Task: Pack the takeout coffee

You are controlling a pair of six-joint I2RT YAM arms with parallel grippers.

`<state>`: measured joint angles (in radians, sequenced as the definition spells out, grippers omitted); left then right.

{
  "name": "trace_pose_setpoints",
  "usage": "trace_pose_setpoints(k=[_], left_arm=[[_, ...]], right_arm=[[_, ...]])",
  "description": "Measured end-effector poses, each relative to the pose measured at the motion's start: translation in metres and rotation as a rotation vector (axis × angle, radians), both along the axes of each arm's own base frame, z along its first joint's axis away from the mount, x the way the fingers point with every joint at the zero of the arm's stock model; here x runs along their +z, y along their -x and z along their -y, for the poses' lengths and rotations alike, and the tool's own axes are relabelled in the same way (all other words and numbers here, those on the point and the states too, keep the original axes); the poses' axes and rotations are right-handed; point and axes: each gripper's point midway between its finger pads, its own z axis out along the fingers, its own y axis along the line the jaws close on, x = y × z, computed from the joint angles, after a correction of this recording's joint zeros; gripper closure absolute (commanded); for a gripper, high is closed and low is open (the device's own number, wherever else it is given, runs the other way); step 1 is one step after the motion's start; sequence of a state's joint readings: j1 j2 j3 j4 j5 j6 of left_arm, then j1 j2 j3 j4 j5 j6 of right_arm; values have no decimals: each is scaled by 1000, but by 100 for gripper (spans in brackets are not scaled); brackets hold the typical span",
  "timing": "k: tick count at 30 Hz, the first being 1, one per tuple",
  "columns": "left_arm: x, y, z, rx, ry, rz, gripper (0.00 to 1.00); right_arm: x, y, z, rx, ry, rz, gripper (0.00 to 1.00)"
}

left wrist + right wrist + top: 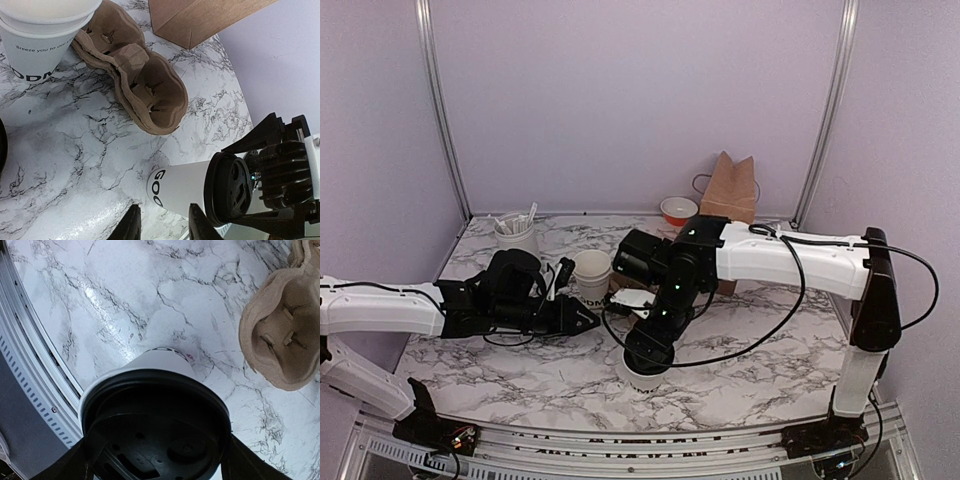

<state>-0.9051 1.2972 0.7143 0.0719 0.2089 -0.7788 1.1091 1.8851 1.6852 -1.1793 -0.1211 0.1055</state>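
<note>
You see a white marble table (770, 340) inside lilac walls (620, 100). The right gripper (649, 352) is directly above the coffee cup (162, 360). Its jaws are wide and its fingers press the black lid (155, 430) from both sides. The left gripper (165, 227) is partly open and holds nothing. The cup is at the near middle of the table, on the near side of the cardboard carrier (150, 90). It stands upright on the marble, long axis vertical, lid up.

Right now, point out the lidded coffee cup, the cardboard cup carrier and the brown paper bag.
lidded coffee cup (155, 432), right wrist view, black lid.
cardboard cup carrier (131, 62), left wrist view, centre ridge.
brown paper bag (728, 190), top view, front face.
</note>
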Motion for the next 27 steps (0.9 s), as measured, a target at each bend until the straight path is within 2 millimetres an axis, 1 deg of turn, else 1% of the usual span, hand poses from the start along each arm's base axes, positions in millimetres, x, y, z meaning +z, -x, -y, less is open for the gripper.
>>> trace_pose_setpoints(k=[8, 21, 27], left_arm=[[1, 0, 1, -2, 4, 2, 66], [1, 2, 2, -7, 5, 4, 66], [1, 2, 2, -7, 6, 3, 66]], right_arm=[[5, -2, -3, -5, -14, 6, 19], [5, 0, -4, -18, -17, -6, 19], [0, 1, -3, -19, -14, -12, 19]])
